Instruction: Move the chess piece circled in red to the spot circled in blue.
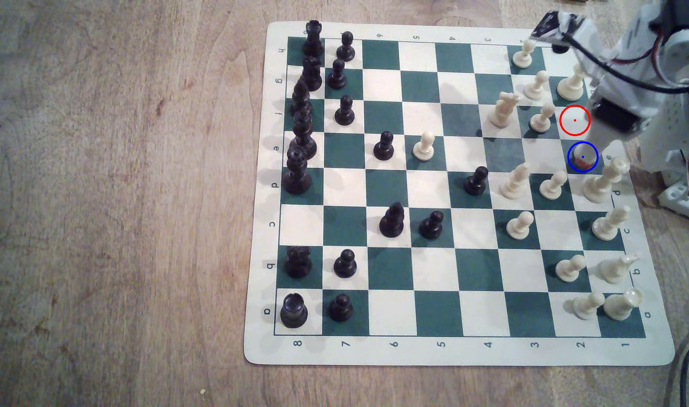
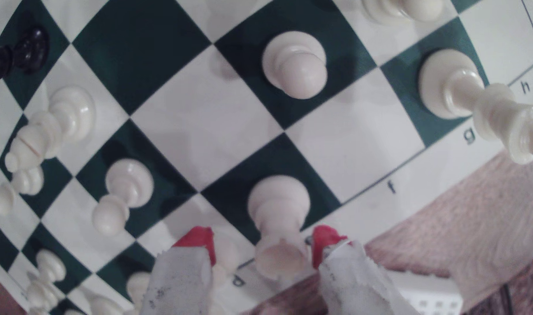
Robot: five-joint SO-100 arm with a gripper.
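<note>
Rook [image 2: 278, 212] stands upright on a dark green square at the board's [image 1: 452, 352] edge next to the arm, the edge lettered a to h. In the exterior view the blue ring [image 1: 582, 157] sits on that same edge square, with something pale and a touch of red inside it; the red-ringed white square [image 1: 575, 120] beside it looks bare.

Claw [image 2: 262, 247] straddles the rook's notched top. Its red-tipped fingers [image 2: 198, 239] are spread, a clear gap on one side; the other finger looks close, contact uncertain. I read it as released, not grasping.

Judgement: the move looks essentially done, the rook set down on the target. What is left is lifting the claw clear without tipping the piece; a pawn [image 2: 298, 65] and a taller cream piece [image 2: 449, 84] are on nearby squares.

Hard to make out: in the exterior view the arm [image 1: 648, 78] covers much of this board corner, and the rook shows only as a pale blob in the ring. Whether its base sits centred on the square is unclear. The wrist view is soft and bent at its margins.
</note>
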